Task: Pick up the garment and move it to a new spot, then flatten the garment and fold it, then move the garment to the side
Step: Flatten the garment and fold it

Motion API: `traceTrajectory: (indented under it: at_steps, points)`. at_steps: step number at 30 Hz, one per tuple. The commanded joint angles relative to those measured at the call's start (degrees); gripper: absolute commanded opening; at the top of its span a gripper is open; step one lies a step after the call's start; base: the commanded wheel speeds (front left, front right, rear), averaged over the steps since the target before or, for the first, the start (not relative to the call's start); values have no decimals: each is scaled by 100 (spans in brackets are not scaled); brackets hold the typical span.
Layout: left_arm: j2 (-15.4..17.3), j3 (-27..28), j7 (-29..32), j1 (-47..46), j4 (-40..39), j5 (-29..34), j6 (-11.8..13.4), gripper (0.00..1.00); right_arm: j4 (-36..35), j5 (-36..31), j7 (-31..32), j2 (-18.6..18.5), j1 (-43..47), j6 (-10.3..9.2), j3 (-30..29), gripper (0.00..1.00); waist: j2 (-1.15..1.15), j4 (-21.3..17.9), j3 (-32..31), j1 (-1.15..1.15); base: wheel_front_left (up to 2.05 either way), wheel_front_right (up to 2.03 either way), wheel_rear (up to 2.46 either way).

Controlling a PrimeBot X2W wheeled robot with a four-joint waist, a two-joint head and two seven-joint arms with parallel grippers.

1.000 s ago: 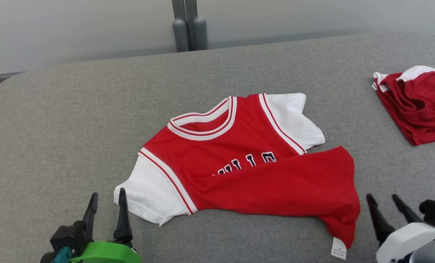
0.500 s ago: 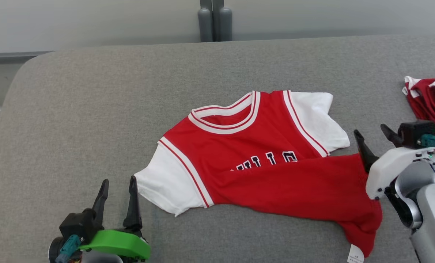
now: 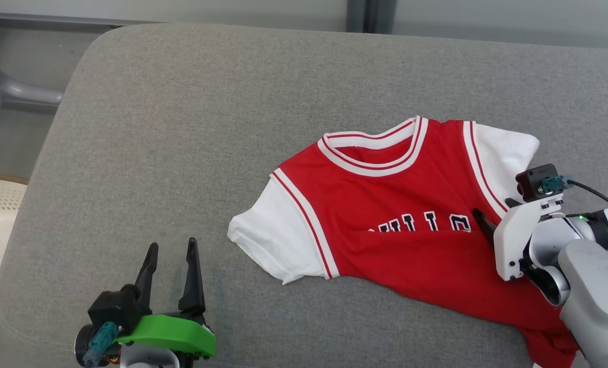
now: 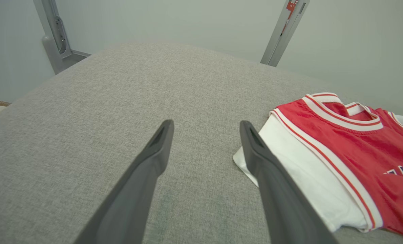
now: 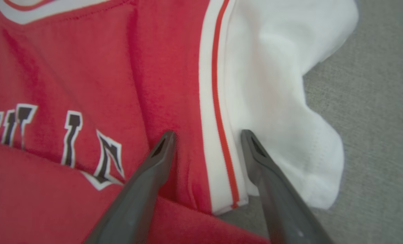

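Right pincer (image 5: 207, 134) is swinging in over the red-and-white jersey shirt (image 3: 396, 240).
Spread wide, it is straddling the sleeve seam (image 5: 218, 101), probably lining up the pickup.

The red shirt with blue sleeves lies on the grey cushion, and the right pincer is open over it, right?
Not quite. The sleeves are white, not blue, as the head view shows. The rest holds: the red shirt lies on the grey cushion, and the right pincer is open over it.
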Motion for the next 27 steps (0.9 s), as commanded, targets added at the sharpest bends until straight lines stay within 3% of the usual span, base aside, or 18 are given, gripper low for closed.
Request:
traceTrajectory:
  at_steps: [1,2,3,4,6,18,27]
  points:
    - [10,-16,-20,-62,-28,-25,26,100,149,67,101,-66,-72,-4,102,100,0,127,50,0,0,0,0]
    - [10,-22,-20,-56,-30,-29,32,100,205,80,135,-73,-91,-4,154,100,0,143,45,0,0,0,0]
    - [10,-34,-20,-51,-36,-34,35,100,270,114,141,-90,-133,-4,197,51,0,164,40,0,0,0,0]
    - [10,-45,-20,-48,-39,-34,38,100,316,129,132,-111,-176,-4,224,27,0,183,36,0,0,0,0]
    - [10,-71,-20,-43,-47,-41,48,100,392,77,67,-182,-300,-4,275,0,0,223,32,0,0,0,0]
    - [10,-283,-20,-76,-75,-145,91,100,1024,-452,-498,-419,-1566,-7,461,0,0,731,162,0,0,0,0]
    - [9,-538,-20,-264,-137,-307,167,100,1934,-991,-776,-359,-2872,-7,859,0,0,1381,489,0,0,0,0]
